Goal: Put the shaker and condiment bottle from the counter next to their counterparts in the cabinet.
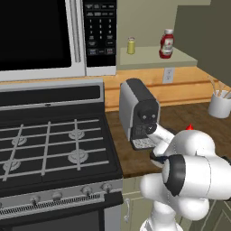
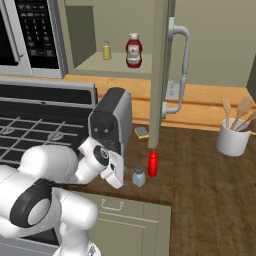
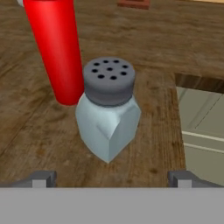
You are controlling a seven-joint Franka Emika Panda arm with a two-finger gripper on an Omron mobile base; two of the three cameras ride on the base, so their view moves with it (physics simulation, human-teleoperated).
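Observation:
The shaker, pale blue with a grey holed cap, stands upright on the wooden counter close ahead of my gripper. Its fingertips are spread wide, with nothing between them. The slim red condiment bottle stands just behind the shaker to its left. In the right base view my gripper hovers low, left of the shaker and the condiment bottle, near the counter's front edge. On the cabinet shelf stand the counterparts, a yellow shaker and a wide red bottle.
A grey coffee machine stands just behind my hand. The open cabinet door hangs above the condiment bottle. A white utensil holder sits at the right. The gas stove and microwave are to the left.

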